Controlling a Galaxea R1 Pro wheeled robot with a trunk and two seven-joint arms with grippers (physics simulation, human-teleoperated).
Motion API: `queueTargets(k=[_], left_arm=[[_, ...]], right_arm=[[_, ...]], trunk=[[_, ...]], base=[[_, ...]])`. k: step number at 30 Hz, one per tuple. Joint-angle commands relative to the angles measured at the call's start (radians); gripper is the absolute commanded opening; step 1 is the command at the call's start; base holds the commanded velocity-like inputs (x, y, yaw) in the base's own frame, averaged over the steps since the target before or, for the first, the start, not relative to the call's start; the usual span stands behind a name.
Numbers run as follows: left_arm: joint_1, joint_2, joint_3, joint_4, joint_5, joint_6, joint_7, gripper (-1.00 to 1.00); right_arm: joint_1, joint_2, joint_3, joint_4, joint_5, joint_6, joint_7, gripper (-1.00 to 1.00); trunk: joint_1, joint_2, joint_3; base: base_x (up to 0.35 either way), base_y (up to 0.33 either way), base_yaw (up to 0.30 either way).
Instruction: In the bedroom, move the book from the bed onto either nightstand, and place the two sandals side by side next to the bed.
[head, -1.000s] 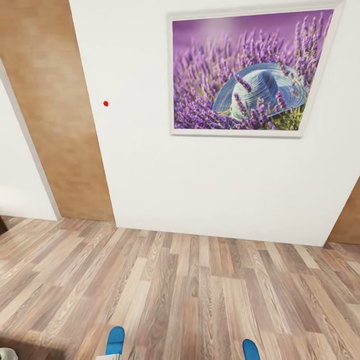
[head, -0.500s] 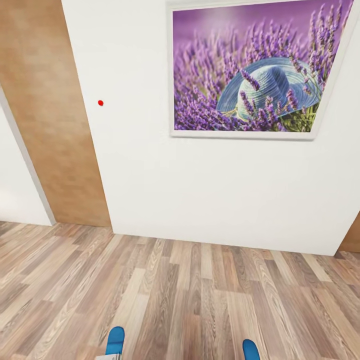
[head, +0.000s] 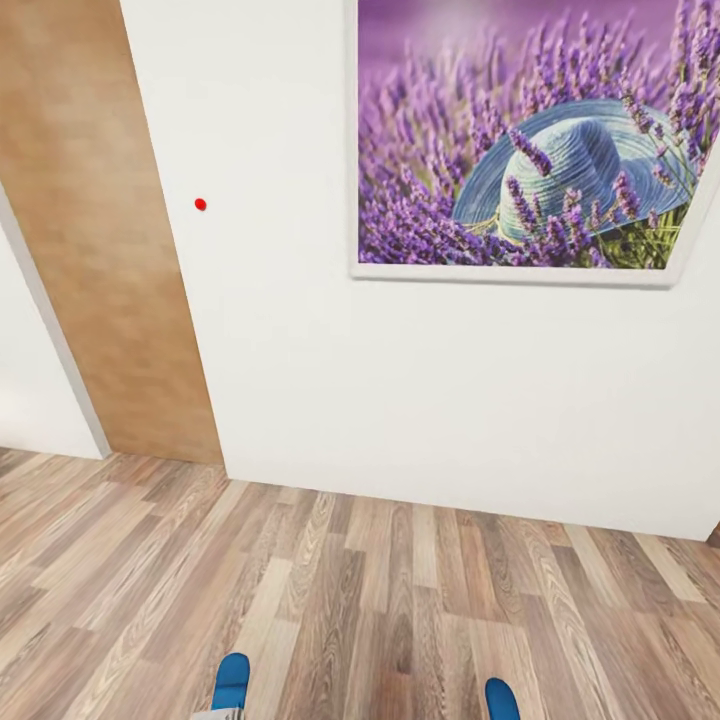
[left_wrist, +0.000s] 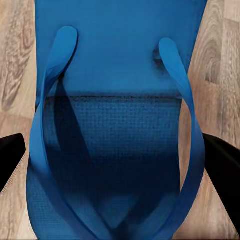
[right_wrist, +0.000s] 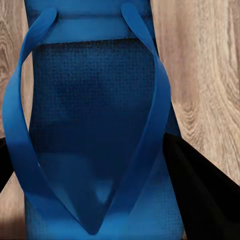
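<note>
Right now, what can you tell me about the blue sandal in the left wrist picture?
The sandal is bright blue, with a flat sole whose middle looks finely textured. Two smooth straps arch over it from spots near one end and run together toward the camera. A dark finger of the left end effector sits close at each side. Wood-plank floor shows behind it. In the head view its rounded tip pokes up at the bottom edge.

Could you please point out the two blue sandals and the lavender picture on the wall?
Left sandal (left_wrist: 120, 65): left wrist view, sole.
Right sandal (right_wrist: 95, 95): right wrist view, textured footbed.
Lavender picture (head: 520, 140): head view, printed surface.
</note>
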Motion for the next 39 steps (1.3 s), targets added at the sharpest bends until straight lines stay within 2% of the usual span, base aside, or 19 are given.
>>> queueTargets(k=[1,16,24,39], left_arm=[[-0.001,0.001,-0.008,0.001,0.010,-0.004,-0.002,-1.00],[-0.001,0.001,-0.008,0.001,0.010,-0.004,-0.002,-1.00],[-0.001,0.001,-0.008,0.001,0.010,-0.004,-0.002,-1.00],[-0.001,0.001,-0.008,0.001,0.010,-0.004,-0.002,-1.00]], right_arm=[[-0.001,0.000,-0.003,0.002,-0.007,-0.002,0.005,-1.00],[-0.001,0.001,-0.003,0.002,-0.007,-0.003,0.005,-1.00],[-0.001,0.001,-0.003,0.001,-0.007,-0.002,0.005,-1.00],[-0.001,0.000,-0.003,-0.001,-0.007,-0.002,0.005,-1.00]], trunk=[[0.000,0.000,-0.001],[0.000,0.000,-0.001],[0.000,0.000,-0.001],[0.000,0.000,-0.001]], base=[[0.320,0.000,0.001],[0.320,0.000,0.001],[0.320,0.000,0.157],[0.320,0.000,0.006]])
